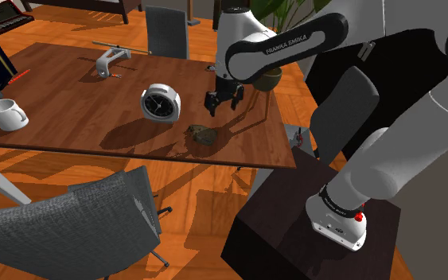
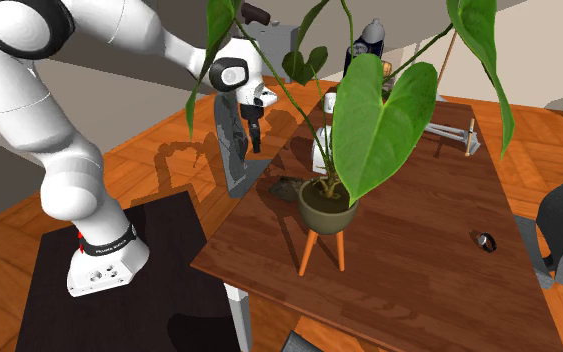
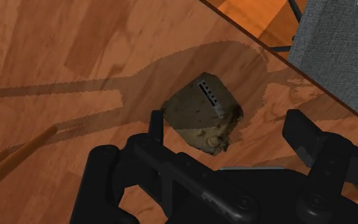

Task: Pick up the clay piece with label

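- The clay piece (image 3: 203,118), a brownish-olive lump, lay on the wooden worktop (image 1: 71,91) near the edge that faces the stand (image 1: 294,239).
- A small grey label (image 3: 210,96) with a row of dark marks sat on its upper face.
- In the shoulder view the clay piece (image 1: 202,134) rested to the right of and a little below a white alarm clock (image 1: 160,103).
- The end effector (image 1: 224,103) hung above the piece and clear of it, fingers pointing down.
- From the wrist, the end effector (image 3: 225,127) had its fingers apart, and the lump showed between them; one fingertip (image 3: 154,125) seemed to overlap its edge, probably only by perspective.
- A potted plant (image 2: 329,205) on orange legs stood on the worktop close by.
- Further off were a white mug (image 1: 7,114) and a grey clamp (image 1: 112,61).
- A grey chair (image 1: 79,231) stood at the near side.
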`<action>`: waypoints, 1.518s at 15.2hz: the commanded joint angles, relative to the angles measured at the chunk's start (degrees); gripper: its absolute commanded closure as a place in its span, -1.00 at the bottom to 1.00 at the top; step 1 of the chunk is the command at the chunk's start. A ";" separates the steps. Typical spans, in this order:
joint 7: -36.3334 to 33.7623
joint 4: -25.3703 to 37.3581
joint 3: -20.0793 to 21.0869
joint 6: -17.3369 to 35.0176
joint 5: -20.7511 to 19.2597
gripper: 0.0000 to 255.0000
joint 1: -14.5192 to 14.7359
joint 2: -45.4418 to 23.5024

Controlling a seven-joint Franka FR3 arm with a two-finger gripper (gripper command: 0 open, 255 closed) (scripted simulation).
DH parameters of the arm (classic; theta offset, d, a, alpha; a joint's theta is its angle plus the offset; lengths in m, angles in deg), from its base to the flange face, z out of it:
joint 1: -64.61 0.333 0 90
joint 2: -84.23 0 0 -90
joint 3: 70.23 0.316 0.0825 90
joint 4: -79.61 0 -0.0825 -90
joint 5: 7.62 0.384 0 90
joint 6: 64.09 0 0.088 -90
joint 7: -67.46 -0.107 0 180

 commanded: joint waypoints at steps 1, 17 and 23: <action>-2.73 3.33 0.33 1.60 -1.41 -1.00 -0.22 -5.43; -17.79 32.94 -3.22 4.08 -8.11 -1.00 3.13 -41.09; -18.25 32.98 -3.64 7.13 -8.67 -1.00 3.40 -44.19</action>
